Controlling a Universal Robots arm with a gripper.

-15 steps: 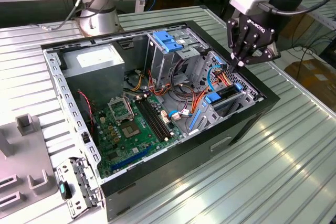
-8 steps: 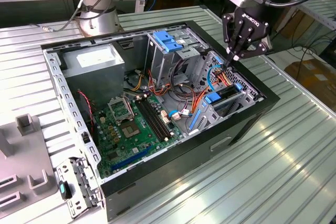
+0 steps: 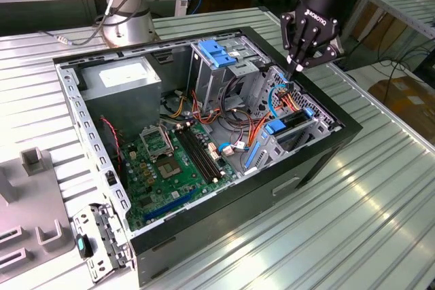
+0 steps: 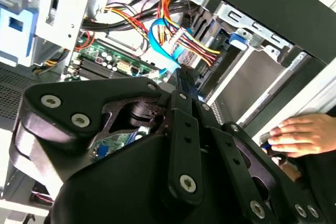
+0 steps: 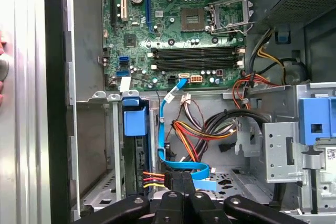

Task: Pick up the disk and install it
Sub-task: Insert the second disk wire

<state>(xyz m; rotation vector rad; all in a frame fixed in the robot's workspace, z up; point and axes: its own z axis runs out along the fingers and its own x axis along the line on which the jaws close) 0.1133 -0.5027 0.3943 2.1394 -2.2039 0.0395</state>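
Note:
The disk (image 3: 292,122) sits edge-up in the drive cage at the exterior view's right side of the open computer case (image 3: 319,161). It is a dark slab with a blue rail tab (image 5: 134,121). My gripper (image 3: 297,70) hangs just above the cage end where the cables meet the disk. In both wrist views its fingers (image 5: 172,182) are pressed together, tips down among the blue flat cable (image 5: 181,167) and the red, yellow and black power wires (image 5: 154,180). I see nothing between them. The blue flat cable (image 4: 160,45) curls right past the gripper (image 4: 184,80).
A grey power-supply box (image 3: 126,79) and a bare blue bracket (image 3: 217,52) on the upper cage stand at the back of the case. The motherboard (image 3: 170,161) lies on its floor. A person's hand (image 4: 299,135) rests by the case's outer wall. A grey fixture (image 3: 34,202) stands at the exterior view's left.

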